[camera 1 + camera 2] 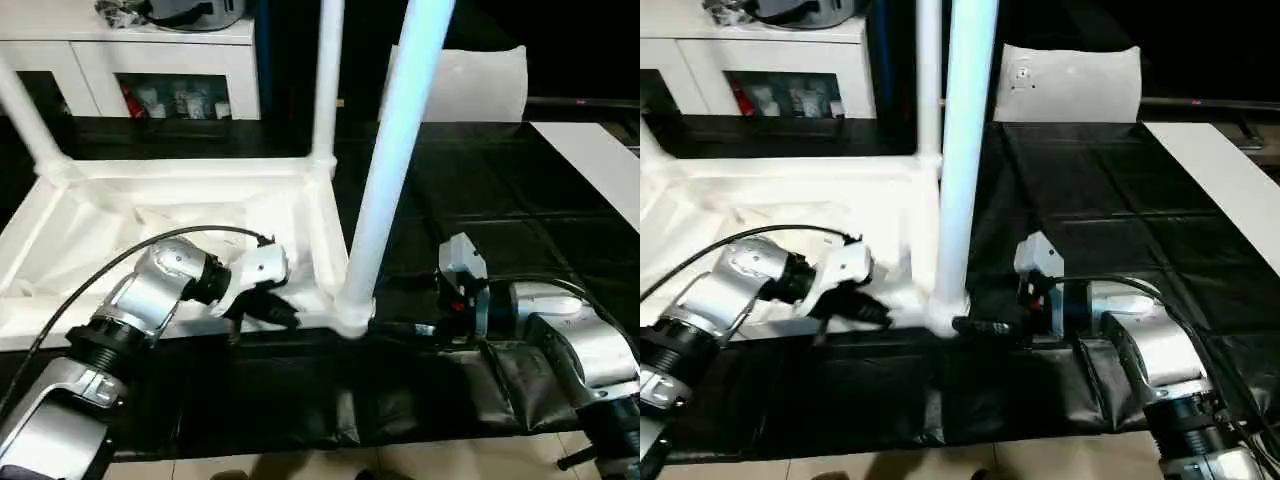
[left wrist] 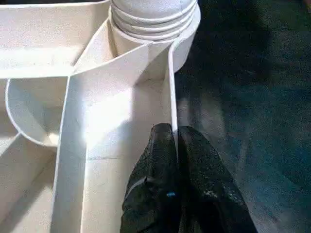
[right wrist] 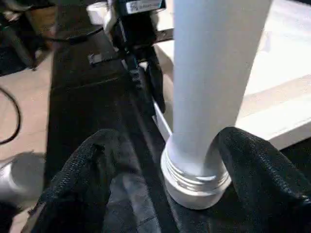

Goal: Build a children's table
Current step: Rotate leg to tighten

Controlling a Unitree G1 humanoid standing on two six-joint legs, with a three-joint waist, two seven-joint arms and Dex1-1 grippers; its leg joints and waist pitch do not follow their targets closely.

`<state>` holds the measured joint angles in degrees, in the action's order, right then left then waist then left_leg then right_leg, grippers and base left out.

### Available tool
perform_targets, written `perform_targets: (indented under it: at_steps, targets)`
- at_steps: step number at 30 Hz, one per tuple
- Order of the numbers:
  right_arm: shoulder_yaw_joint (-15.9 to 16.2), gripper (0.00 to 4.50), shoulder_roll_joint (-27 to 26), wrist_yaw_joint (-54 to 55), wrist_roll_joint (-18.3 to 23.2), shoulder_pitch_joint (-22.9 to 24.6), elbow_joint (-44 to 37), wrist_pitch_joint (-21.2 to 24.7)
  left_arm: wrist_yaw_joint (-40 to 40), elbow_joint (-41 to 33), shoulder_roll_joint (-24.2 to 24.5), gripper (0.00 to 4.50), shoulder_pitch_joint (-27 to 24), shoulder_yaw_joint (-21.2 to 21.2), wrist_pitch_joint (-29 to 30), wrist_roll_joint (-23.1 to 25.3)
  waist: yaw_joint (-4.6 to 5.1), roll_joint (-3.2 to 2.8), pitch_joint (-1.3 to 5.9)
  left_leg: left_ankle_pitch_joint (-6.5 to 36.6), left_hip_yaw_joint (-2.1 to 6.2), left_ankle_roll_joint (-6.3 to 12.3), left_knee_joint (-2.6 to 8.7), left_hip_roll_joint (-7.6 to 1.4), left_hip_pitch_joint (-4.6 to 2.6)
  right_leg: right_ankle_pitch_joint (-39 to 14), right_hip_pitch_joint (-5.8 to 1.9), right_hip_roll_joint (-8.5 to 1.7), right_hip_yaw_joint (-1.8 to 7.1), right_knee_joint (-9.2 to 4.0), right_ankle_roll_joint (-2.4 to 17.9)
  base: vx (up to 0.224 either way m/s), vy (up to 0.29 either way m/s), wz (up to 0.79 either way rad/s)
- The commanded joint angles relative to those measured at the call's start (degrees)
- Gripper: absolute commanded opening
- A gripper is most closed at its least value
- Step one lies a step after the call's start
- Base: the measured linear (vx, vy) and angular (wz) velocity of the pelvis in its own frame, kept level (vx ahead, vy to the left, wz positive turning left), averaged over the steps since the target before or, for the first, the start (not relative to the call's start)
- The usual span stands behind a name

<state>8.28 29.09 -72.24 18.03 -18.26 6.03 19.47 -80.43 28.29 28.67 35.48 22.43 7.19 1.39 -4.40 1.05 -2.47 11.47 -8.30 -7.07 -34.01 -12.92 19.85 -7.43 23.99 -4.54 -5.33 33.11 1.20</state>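
I have the children's table [image 1: 180, 200] lying upside down on the black-covered table [image 1: 500, 200], ribbed underside up. Three legs stand in corner sockets as far as I can see: the near leg [image 1: 395, 150] right in front of me, a far leg [image 1: 327, 80] behind it, and another far leg [image 1: 25, 115] at the left. I cannot see the fourth corner, so I judge the build well along but cannot call it finished. In the right wrist view, thread rings on the near leg show above the socket [image 3: 194, 187], so I judge it may need more turning to seat.

My left end effector [image 2: 174, 145] is pinched closed on the thin side wall [image 2: 171, 97] of the top, just beside the near socket, steadying it. My right end effector [image 3: 163, 160] stands wide, one black finger [image 3: 85, 174] either side of the near leg's base; I see a pad close against the leg on one side, a gap on the other, so I do not count it as gripped.

For room: the top's near edge lies close to the front edge of the black surface, with floor [image 1: 300, 465] just below, so pushing toward me risks sliding it off. To my right the black surface lies open. A white cabinet [image 1: 150, 60] stands beyond the far side, and the upright legs fence in my left arm
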Motion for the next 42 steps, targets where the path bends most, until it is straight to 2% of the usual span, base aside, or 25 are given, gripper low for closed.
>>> perform_targets:
  at_steps: [1, 4, 5, 7, 14, 16, 24, 26, 28, 29, 31, 32, 33, 34, 36, 39, 40, 41, 42]
  targets:
    - [1.5, 3.4, 0.2, -2.4, 0.7, -1.5, 1.2, -0.6, -5.3, -2.2, -1.1, 0.0, 1.0, 2.9, -3.4, -1.3, 0.21, 0.12, 3.59, 11.8, -1.35, 3.43, 4.1, 0.18, 0.15, -23.4, -3.62, -2.62, 2.02, -3.94, 8.1, 0.0, 0.0, 0.0]
    - [2.6, 3.23, 0.4, -4.5, 0.9, -2.4, 2.3, -0.5, -7.0, -1.7, -1.0, 0.0, 1.5, 3.6, -4.9, -1.2, -0.52, 0.11, 3.66, 11.1, -1.46, 3.32, 4.04, 0.08, -0.01, -22.5, -3.5, -2.67, 2.12, -3.72, 8.6, 0.0, 0.0, 0.0]
    - [2.7, 3.02, 0.4, -4.5, 0.8, -2.5, 2.5, -0.6, -7.2, -1.7, -1.0, 0.0, 1.5, 3.6, -4.9, -1.2, -0.58, 0.14, 3.65, 11.1, -1.48, 3.29, 4.05, 0.06, -0.02, -22.4, -3.48, -2.64, 2.12, -3.7, 8.6, 0.0, 0.0, 0.0]
    - [3.1, 2.88, 0.2, -4.8, 0.5, -3.1, 3.5, -1.2, -7.6, -1.7, -1.0, 0.0, 1.5, 3.6, -5.2, -1.2, -0.79, 0.11, 3.6, 11.2, -1.49, 3.02, 4.08, 0.03, -0.02, -22.6, -3.46, -2.69, 2.09, -3.67, 8.5, 0.0, 0.0, 0.0]
    - [4.1, 2.38, -0.5, -6.6, 0.3, -4.0, 5.1, -1.7, -8.3, -1.8, -1.2, 0.0, 1.4, 3.5, -6.2, -1.2, -0.93, 0.21, 3.67, 11.4, -1.45, 2.75, 4.11, 0.09, 0.14, -23.5, -3.62, -2.76, 1.97, -3.73, 7.8, 0.0, 0.0, 0.0]
    - [4.5, 2.1, -0.3, -7.0, 0.2, -3.9, 5.0, -1.7, -8.3, -1.6, -1.3, 0.0, 1.4, 3.5, -6.4, -1.2, -0.94, 0.23, 3.72, 10.7, -1.43, 2.79, 4.11, 0.09, 0.25, -23.1, -3.7, -2.76, 1.98, -3.65, 7.7, 0.0, 0.0, 0.0]
    - [4.4, 1.96, -0.9, -6.7, 1.1, -3.3, 4.3, -1.1, -5.4, -0.6, -1.7, 0.0, 1.0, 2.6, -6.2, -0.7, -0.87, 0.24, 3.65, 11.0, -1.44, 2.67, 4.11, 0.12, 0.22, -24.5, -3.62, -2.75, 1.92, -3.78, 7.1, 0.0, 0.0, 0.0]
    - [3.2, 1.96, -2.6, -3.4, 2.1, -1.9, 2.2, 0.4, -0.3, 0.3, -3.3, 0.0, 1.2, 0.9, -2.6, -0.5, -0.88, 0.18, 3.55, 11.5, -1.55, 2.55, 4.06, 0.18, 0.05, -24.9, -3.41, -2.68, 1.93, -4.03, 7.0, 0.0, 0.0, 0.0]
    - [2.3, 1.95, -4.7, 1.8, 1.7, -1.3, 1.2, 2.1, 3.3, 0.9, -5.0, 0.0, 1.5, -0.5, -0.1, -0.8, -0.86, 0.28, 3.49, 11.6, -1.47, 2.05, 4.11, 0.41, 0.11, -27.1, -3.48, -2.62, 1.7, -4.24, 5.9, 0.0, 0.0, 0.0]
    - [2.1, 1.95, -6.1, 5.4, 0.7, -1.2, 1.0, 2.4, 5.4, 1.0, -5.9, 0.0, 1.6, -1.3, 1.1, -1.0, -0.75, 0.0, 3.46, 12.0, -1.41, 1.86, 4.14, 0.41, 0.04, -28.0, -3.42, -2.68, 1.65, -4.39, 5.6, 0.0, 0.0, 0.0]
    - [1.9, 1.95, -8.8, 11.8, -1.8, -1.3, 1.2, 2.5, 8.9, 1.4, -7.5, 0.0, 1.8, -2.3, 2.9, -1.0, -0.27, 0.19, 3.39, 13.1, -1.38, 1.25, 4.03, 0.71, 0.07, -30.7, -3.28, -2.63, 1.3, -4.94, 4.2, 0.0, 0.0, 0.0]
    - [1.9, 1.95, -8.8, 11.8, -1.8, -1.3, 1.2, 2.5, 8.9, 1.4, -7.5, 0.0, 1.8, -2.3, 2.9, -1.0, 0.06, 0.25, 3.41, 12.9, -1.26, 0.9, 4.01, 0.9, 0.35, -32.1, -3.45, -2.61, 1.1, -5.0, 3.2, 0.0, 0.0, 0.0]
    - [1.5, 1.94, -11.0, 16.7, -3.2, -1.6, 1.6, 3.1, 11.5, 1.6, -8.6, 0.0, 2.0, -2.9, 4.1, -0.7, 0.38, -0.18, 3.37, 13.3, -1.13, 0.67, 4.04, 0.94, 0.38, -33.1, -3.44, -2.7, 0.99, -5.21, 2.4, 0.0, 0.0, 0.0]
    - [0.6, 1.94, -14.4, 23.0, -4.6, -2.3, 2.6, 3.9, 15.3, 2.2, -10.2, 0.0, 2.3, -3.8, 6.2, -0.4, 1.09, -0.03, 3.31, 13.7, -1.21, 0.36, 3.93, 1.06, 0.38, -33.4, -3.08, -2.53, 0.83, -5.46, 2.3, 0.0, 0.0, 0.0]
    - [-0.6, 1.93, -19.3, 31.7, -6.4, -3.3, 3.7, 5.8, 21.5, 2.9, -12.9, 0.0, 3.0, -5.6, 9.8, -0.2, 2.05, 0.04, 3.48, 14.8, -0.95, 0.24, 3.79, 1.29, 0.57, -34.8, -3.33, -2.53, 0.33, -5.62, 1.7, 0.0, 0.0, 0.0]
    - [-1.6, 1.92, -24.4, 41.1, -8.3, -4.5, 5.1, 8.2, 29.6, 3.8, -16.7, 0.0, 4.5, -8.5, 14.1, -0.2, 2.85, 0.07, 3.47, 14.9, -0.99, 0.8, 3.54, 1.44, 0.55, -34.9, -3.19, -2.5, 0.17, -5.95, 1.5, 0.0, 0.0, 0.0]
    - [-2.7, 1.92, -27.7, 46.8, -9.0, -5.9, 6.8, 9.8, 34.6, 4.4, -19.0, 0.0, 5.5, -9.9, 15.5, 0.2, 3.14, -0.3, 3.53, 15.2, -0.92, 1.06, 3.59, 1.41, 0.47, -34.3, -3.07, -2.47, 0.11, -5.93, 1.8, 0.0, 0.0, 0.0]
    - [-2.7, 1.92, -27.7, 46.8, -9.0, -5.9, 6.8, 9.8, 34.6, 4.4, -19.0, 0.0, 5.5, -9.9, 15.5, 0.2, 3.35, -0.22, 3.49, 15.0, -1.01, 1.2, 3.62, 1.42, 0.5, -33.8, -2.89, -2.4, 0.24, -5.96, 2.0, 0.0, 0.0, 0.0]
    - [-2.8, 1.92, -29.2, 48.9, -9.5, -6.8, 7.9, 10.1, 37.1, 4.4, -20.3, 0.0, 5.9, -10.6, 16.3, 0.4, 3.28, -0.5, 3.69, 14.7, -0.94, 1.28, 3.63, 1.4, 0.37, -32.3, -2.96, -2.4, 0.31, -5.7, 2.6, 0.0, 0.0, 0.0]
